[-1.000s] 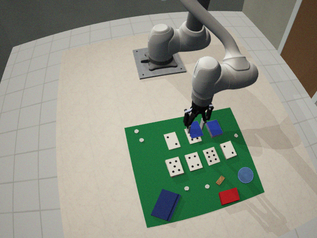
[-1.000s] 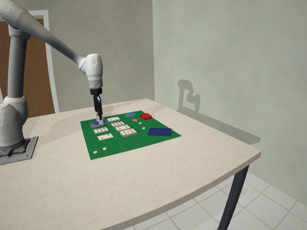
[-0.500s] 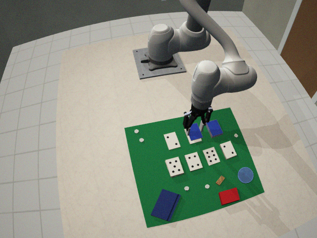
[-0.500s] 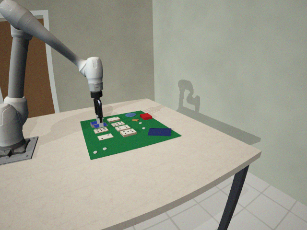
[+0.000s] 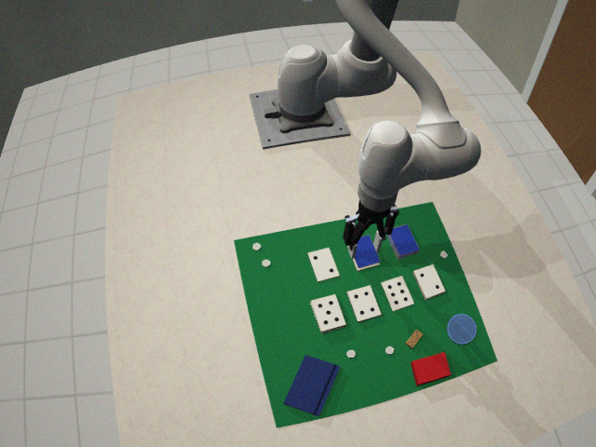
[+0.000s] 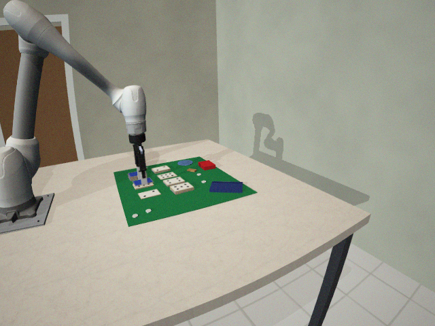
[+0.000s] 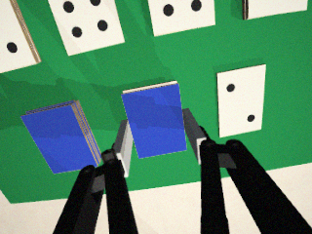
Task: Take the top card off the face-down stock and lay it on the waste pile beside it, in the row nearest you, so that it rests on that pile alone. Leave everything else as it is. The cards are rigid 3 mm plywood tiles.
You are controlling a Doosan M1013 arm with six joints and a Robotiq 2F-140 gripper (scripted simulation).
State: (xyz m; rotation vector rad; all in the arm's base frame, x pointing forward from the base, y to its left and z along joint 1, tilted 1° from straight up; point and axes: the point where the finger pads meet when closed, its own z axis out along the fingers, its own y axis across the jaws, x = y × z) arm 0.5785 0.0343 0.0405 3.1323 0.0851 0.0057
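Top looks down, exterior sideways, wrist close; all share the green mat [image 5: 289,385].

A pale beige counter [image 6: 217,245] is seen carrying just two things directly: a green mat [image 5: 289,385], spread toward one end, and the arm's grey base plate [image 5: 262,137], bolted well apart from it.

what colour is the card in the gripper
Blue-backed card, held in the gripper; clearest in the wrist view.

Stock [image 7: 60,135] and two-pip card [image 7: 241,99] flank the tool [image 7: 161,141] closely.
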